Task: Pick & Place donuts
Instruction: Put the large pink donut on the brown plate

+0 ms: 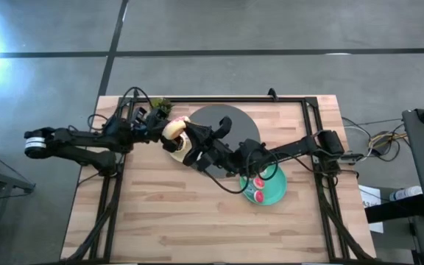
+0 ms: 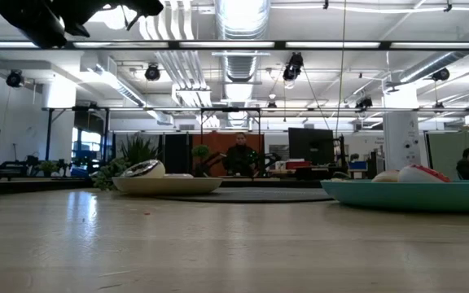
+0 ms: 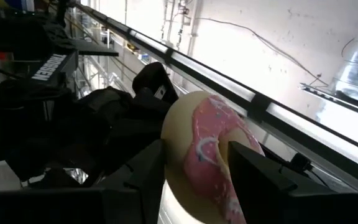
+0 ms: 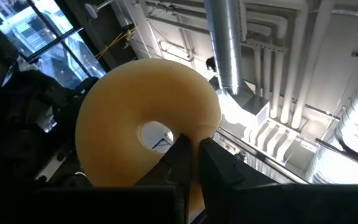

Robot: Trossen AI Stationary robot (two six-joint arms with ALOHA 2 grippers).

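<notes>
One donut [image 1: 172,129], pink-frosted on one face [image 3: 211,152] and plain orange on the other [image 4: 123,118], hangs in the air above the cream plate [image 1: 177,154], and my left gripper [image 3: 201,186] is shut on it. My right gripper [image 4: 190,155] is shut. Its tips are right in front of the donut's orange face, just under the hole. In the high view the two grippers meet over the cream plate, left gripper [image 1: 168,128] and right gripper [image 1: 191,138]. Two red donuts [image 1: 257,189] lie on the teal plate [image 1: 277,193]. My left gripper pinches the donut between its two fingers by its opposite faces. The donut stands on edge between them, pink face toward one finger [image 3: 260,180], lifted clear of the plate. My right gripper's shut fingertips [image 4: 182,152] overlap the ring below the hole [image 4: 194,134]; I cannot tell whether they touch it.
A large dark grey disc [image 1: 223,116] lies at the table's far middle, a small green plant [image 1: 160,105] to its left. In the low view the cream plate [image 2: 167,185] carries a pale donut [image 2: 142,169], and the teal plate [image 2: 414,194] stands to the right. Bare wood fills the near half.
</notes>
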